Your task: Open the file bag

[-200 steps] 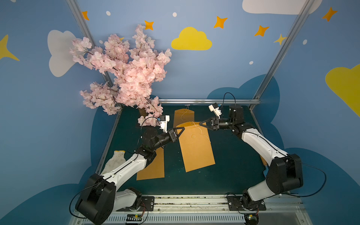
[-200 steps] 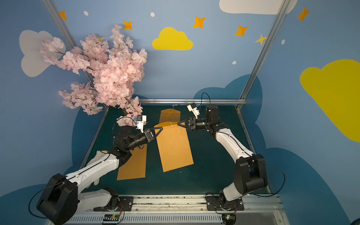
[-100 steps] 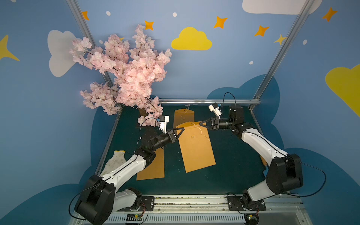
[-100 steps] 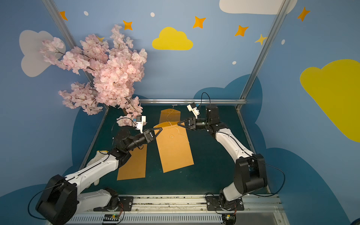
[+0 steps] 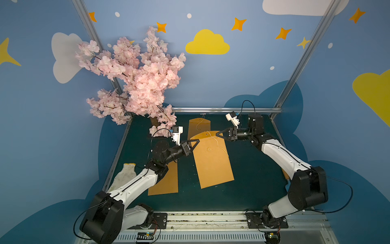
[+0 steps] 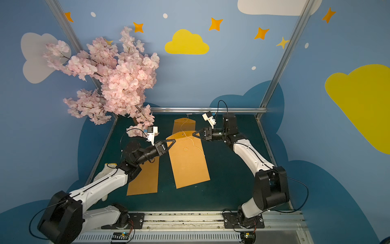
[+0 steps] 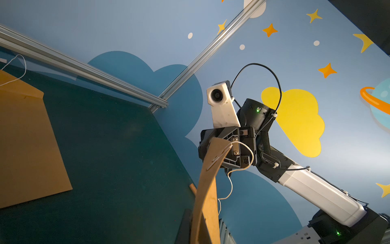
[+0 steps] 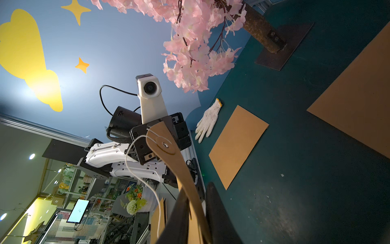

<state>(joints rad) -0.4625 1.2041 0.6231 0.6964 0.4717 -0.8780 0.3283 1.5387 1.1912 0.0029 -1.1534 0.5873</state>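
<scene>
The left claw (image 5: 197,141) is shut tight on the left edge of the flap (image 5: 207,135) of the bag (image 5: 213,164), holding it up off the bench (image 5: 253,179). The bag lies mid-bench, its long axis running from near edge to far edge with the near end swung slightly right; the flap end points to the far edge. A white string (image 5: 221,147) trails from the flap down across the bag's face. The right claw (image 5: 217,133) is pinched on the flap's right side, jaws nearly together. A glove (image 5: 124,175) lies at the bench's left edge, a near envelope (image 5: 166,181) just left of the bag under the left arm, a far envelope (image 5: 199,126) behind the flap by the far edge.
</scene>
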